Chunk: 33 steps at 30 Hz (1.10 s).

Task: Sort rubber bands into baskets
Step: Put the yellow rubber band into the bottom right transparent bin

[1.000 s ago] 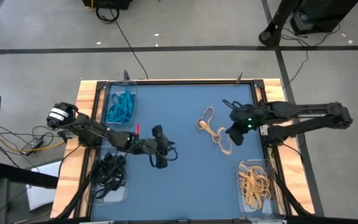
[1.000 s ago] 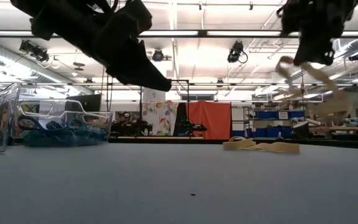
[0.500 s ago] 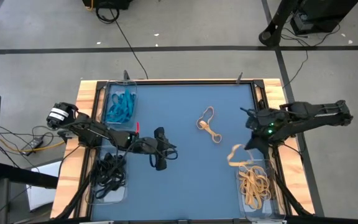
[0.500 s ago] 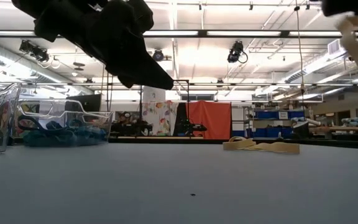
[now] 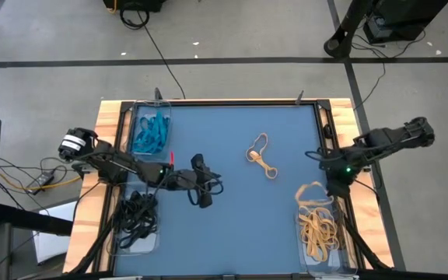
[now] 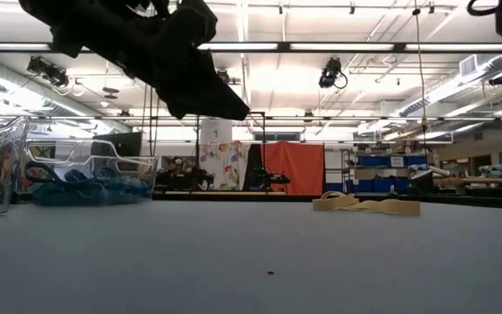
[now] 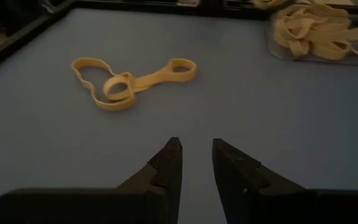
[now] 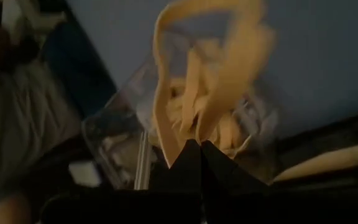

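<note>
Your right gripper (image 5: 331, 189) has swung from the middle of the blue mat (image 5: 232, 233) to the right edge. It now hangs just above the tan tray (image 5: 320, 231), fingers pinched tight on one tan band (image 8: 229, 68). In the right wrist view the loop dangles straight over the tan heap inside that tray. That means the carry is nearly done; what remains, by my reading, is to let go so the band falls in.

Your left gripper (image 7: 196, 163) has barely shifted. It hovers left of centre, fingers a little apart and holding nothing.

One knotted tan cluster (image 5: 260, 156) is still loose on the mat (it lies ahead of the left fingers, well clear of them). The teal bands (image 5: 150, 132) sit in their tray far left, the black ones (image 5: 136, 216) in the tray nearer you.
</note>
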Tool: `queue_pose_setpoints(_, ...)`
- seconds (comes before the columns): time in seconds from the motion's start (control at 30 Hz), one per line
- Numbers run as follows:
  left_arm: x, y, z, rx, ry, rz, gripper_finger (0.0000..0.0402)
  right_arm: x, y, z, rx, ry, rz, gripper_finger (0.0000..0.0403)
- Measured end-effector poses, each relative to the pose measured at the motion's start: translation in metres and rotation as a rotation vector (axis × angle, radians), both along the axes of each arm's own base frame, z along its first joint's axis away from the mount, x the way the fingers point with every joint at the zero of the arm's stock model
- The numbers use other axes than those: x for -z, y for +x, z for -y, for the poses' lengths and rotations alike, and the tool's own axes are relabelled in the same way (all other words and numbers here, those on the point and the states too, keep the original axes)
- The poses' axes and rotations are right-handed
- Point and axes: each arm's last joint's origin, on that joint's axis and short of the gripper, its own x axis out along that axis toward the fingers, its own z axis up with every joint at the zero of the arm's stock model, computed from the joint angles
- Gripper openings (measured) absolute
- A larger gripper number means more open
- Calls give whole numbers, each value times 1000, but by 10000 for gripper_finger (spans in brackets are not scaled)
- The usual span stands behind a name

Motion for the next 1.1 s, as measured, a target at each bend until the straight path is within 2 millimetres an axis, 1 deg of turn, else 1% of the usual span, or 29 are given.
queue_pose_setpoints(0.07, -1, 1, -5, -15, 4, 6, 94, -1, 1, -5, -52, 31, 12, 3)
queue_pose_setpoints(0.23, 1, 6, -27, -59, -8, 5, 97, -11, 9, -22, -184, 115, 166, 3)
queue_pose_setpoints(0.27, 2, 7, -32, -54, -19, 3, 98, -12, 9, -25, -200, 126, 173, 3)
queue_pose_setpoints(0.43, 11, 21, -53, -40, -51, -16, 104, -7, 6, -36, -244, 120, 67, 3)
queue_pose_setpoints(0.6, 13, 44, -65, -9, -43, -27, 112, -3, 7, -50, -280, 99, 4, 3)
queue_pose_setpoints(0.73, 11, 63, -67, 36, -4, -24, 119, 4, 11, -59, -293, 23, -15, 5)
queue_pose_setpoints(0.83, 13, 73, -67, 73, 51, -38, 128, 11, 17, -65, -272, -124, 21, 9)
queue_pose_setpoints(0.9, 12, 80, -68, 86, 79, -32, 136, 16, 21, -68, -269, -191, 16, 13)
queue_pose_setpoints(1.0, 12, 90, -70, 117, 87, -25, 149, 24, 25, -73, -278, -245, -30, 25)
queue_pose_setpoints(1.1, 15, 100, -73, 161, 64, -23, 161, 30, 29, -79, -290, -277, -68, 47)
